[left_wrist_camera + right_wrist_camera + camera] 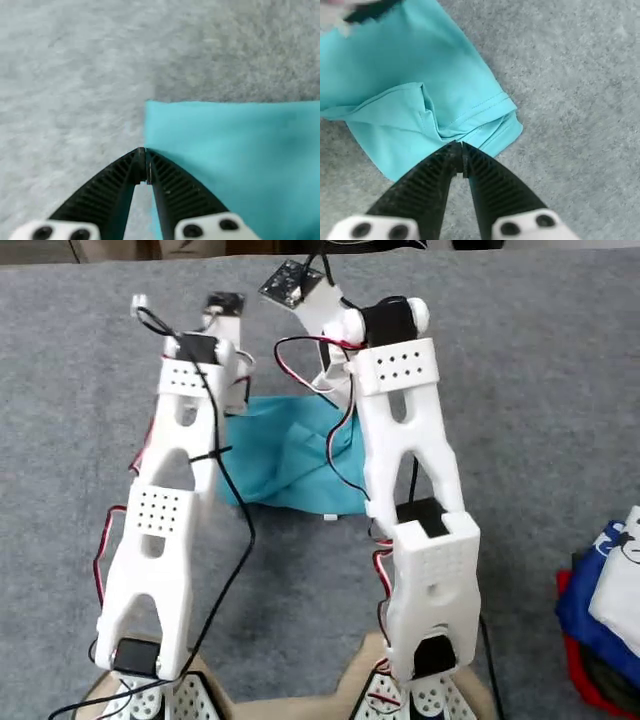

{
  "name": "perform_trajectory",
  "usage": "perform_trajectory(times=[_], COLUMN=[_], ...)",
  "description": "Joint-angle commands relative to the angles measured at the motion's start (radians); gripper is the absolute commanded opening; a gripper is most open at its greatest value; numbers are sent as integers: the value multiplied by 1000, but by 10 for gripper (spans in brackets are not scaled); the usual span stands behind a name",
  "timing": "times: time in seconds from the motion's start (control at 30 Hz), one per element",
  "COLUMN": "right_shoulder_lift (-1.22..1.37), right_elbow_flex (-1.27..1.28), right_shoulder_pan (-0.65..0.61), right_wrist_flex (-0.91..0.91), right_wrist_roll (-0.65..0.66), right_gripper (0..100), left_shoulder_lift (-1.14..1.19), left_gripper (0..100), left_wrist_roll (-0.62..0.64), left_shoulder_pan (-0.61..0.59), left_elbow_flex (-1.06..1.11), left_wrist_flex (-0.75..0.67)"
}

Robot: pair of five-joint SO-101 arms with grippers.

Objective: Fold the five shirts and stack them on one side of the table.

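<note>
A teal shirt [290,455] lies partly folded and rumpled on the grey table, between the two arms. My left gripper [145,156] is shut, its black fingertips at the shirt's left edge [225,145] just below a corner. My right gripper [460,149] is shut and empty above the hemmed edge of the teal shirt [395,75]. In the high view both wrists hang over the far side of the shirt, the left arm [190,380] at its left corner and the right arm [385,360] at its right.
A stack of folded shirts [605,615] in blue, red and white sits at the table's right edge. Grey felt [520,420] covers the table around the teal shirt. The arms' bases stand at the near edge.
</note>
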Motion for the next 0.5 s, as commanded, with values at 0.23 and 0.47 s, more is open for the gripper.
perform_trajectory(times=[0.23, 0.47], right_shoulder_lift=[-67, -67], right_elbow_flex=[76, 185], right_shoulder_pan=[-76, -157], right_wrist_flex=[-2, -74], right_wrist_roll=[23, 14], right_gripper=[7, 48], left_shoulder_lift=[-255, -463], left_gripper=[209, 21], left_wrist_roll=[84, 81], left_shoulder_pan=[-262, -477], left_elbow_flex=[-63, 238], left_wrist_flex=[69, 69])
